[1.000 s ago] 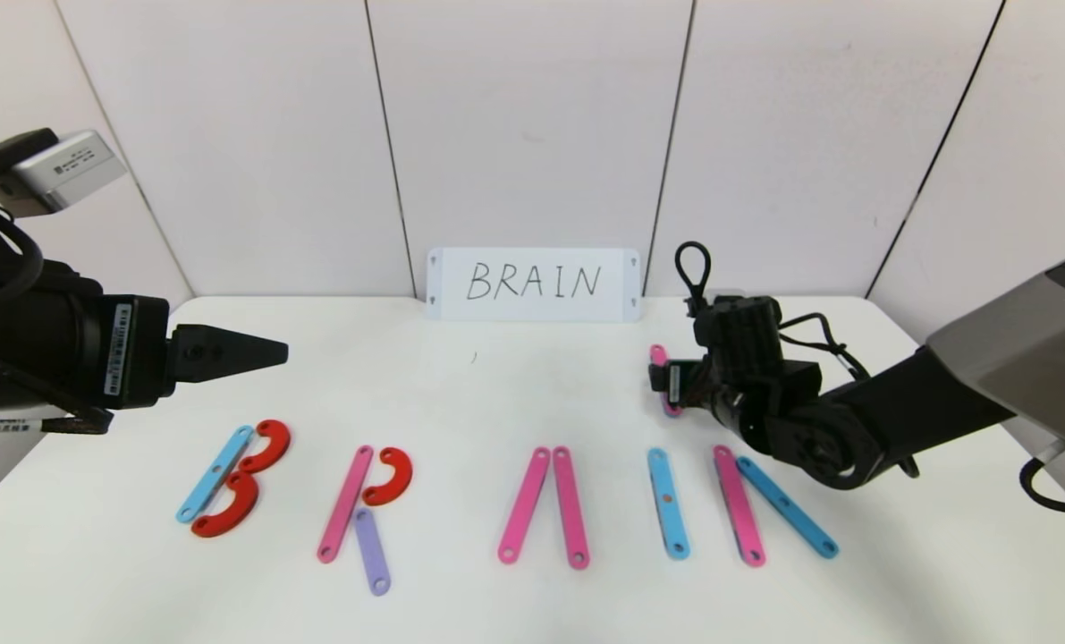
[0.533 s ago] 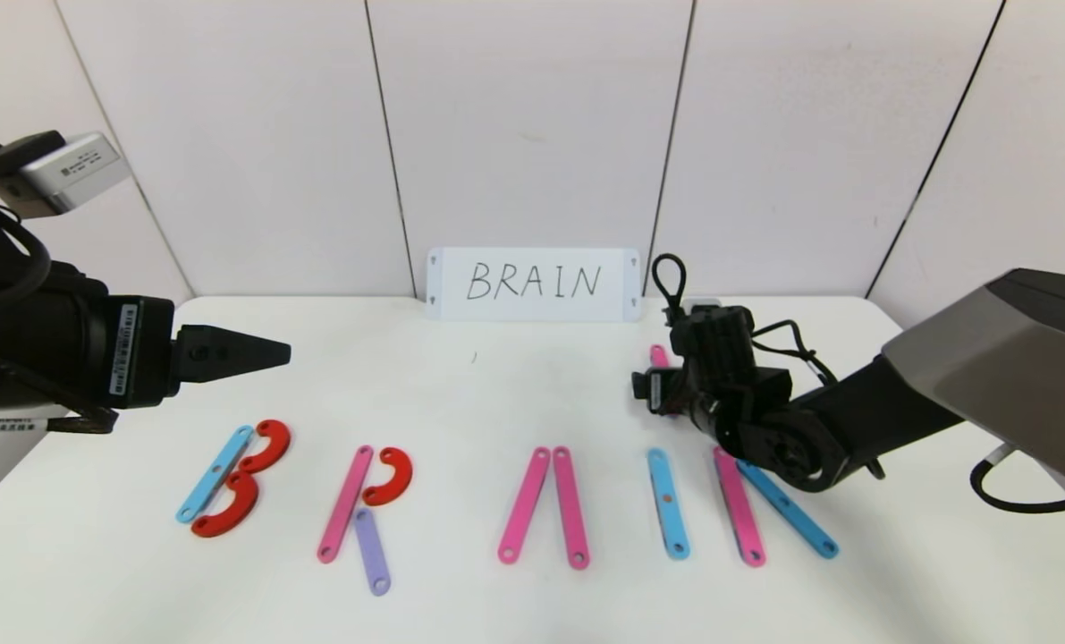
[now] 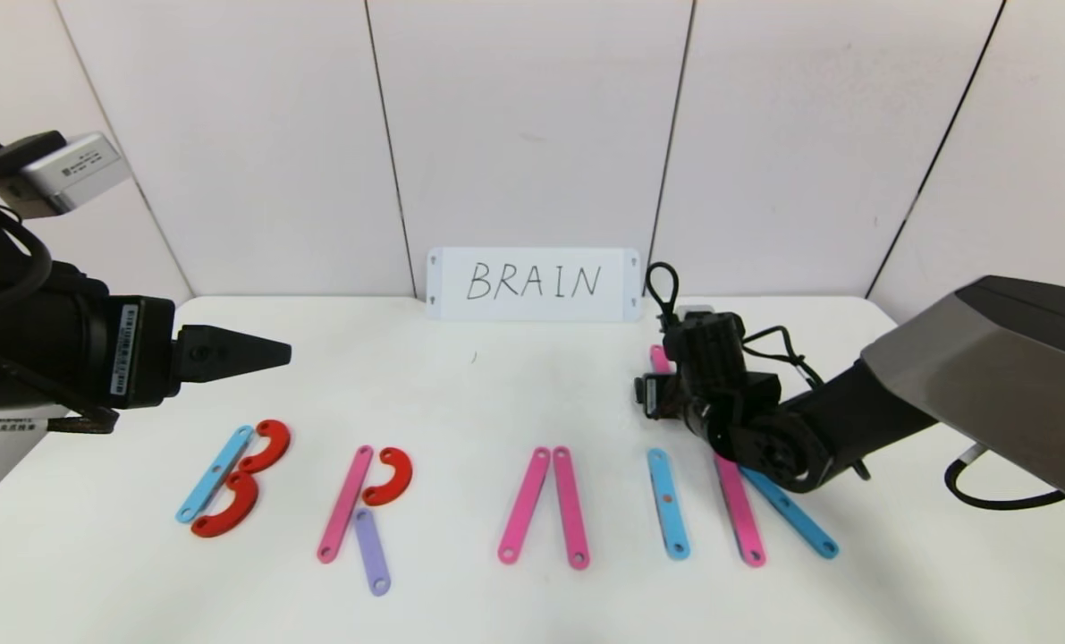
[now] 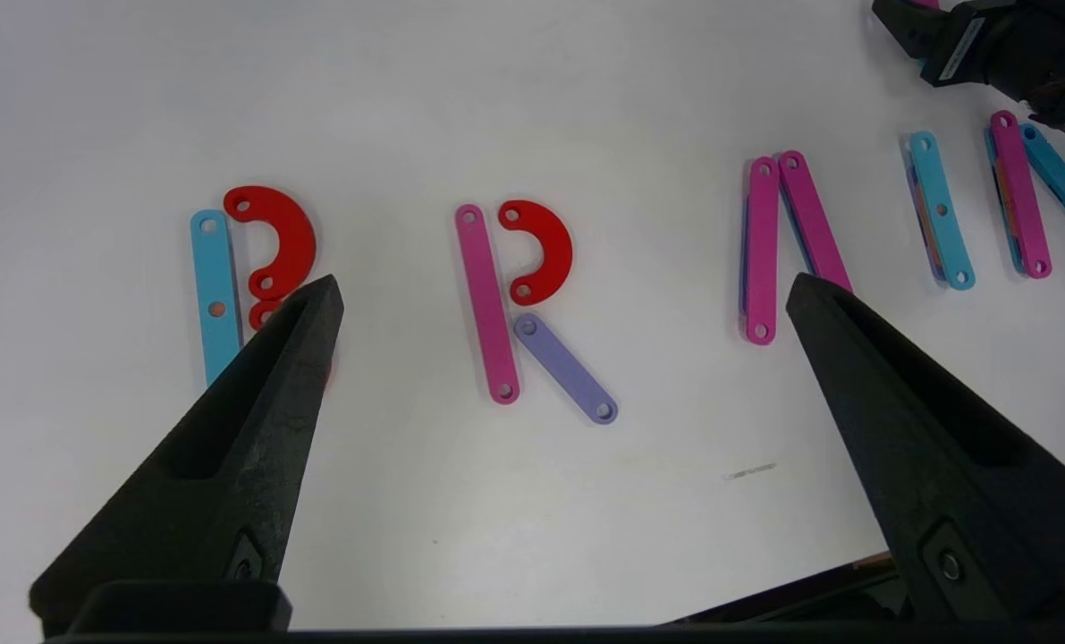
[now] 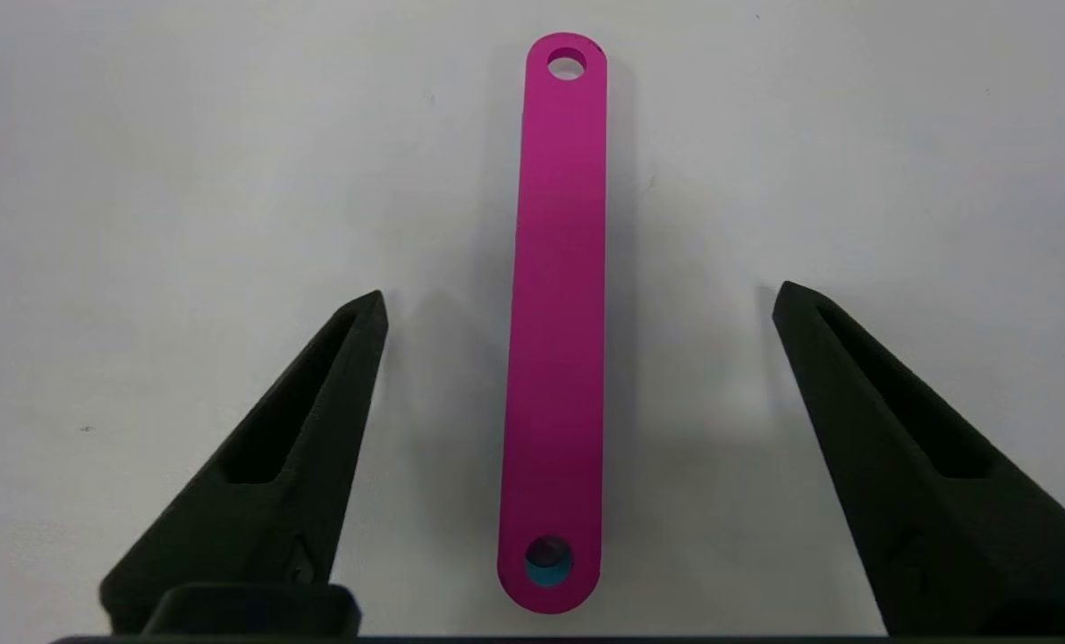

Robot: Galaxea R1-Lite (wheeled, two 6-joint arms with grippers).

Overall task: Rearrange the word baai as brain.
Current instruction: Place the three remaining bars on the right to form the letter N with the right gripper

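Strip-built letters lie in a row across the white table: a blue-and-red B [image 3: 231, 476], a pink-red-purple R [image 3: 359, 503], a pink A [image 3: 545, 505] and a blue I [image 3: 668, 504]. After them come a pink strip [image 3: 739, 517] and a slanted blue strip [image 3: 791, 517]. Behind these lies a loose pink strip [image 5: 557, 322], partly covered by my right wrist in the head view. My right gripper [image 5: 578, 291] is open just above the table, one finger on each side of that strip, touching nothing. My left gripper [image 3: 264, 351] hovers open and empty above the table behind the B.
A white card with handwritten BRAIN [image 3: 533, 283] leans against the back wall. My right arm [image 3: 854, 420] reaches in from the right and overhangs the upper ends of the pink and slanted blue strips. A black cable loop [image 3: 660, 284] sticks up from its wrist.
My right arm has shifted left and settled over the loose pink strip, and its jaws have narrowed a little. The left arm and all the letters have stayed put.
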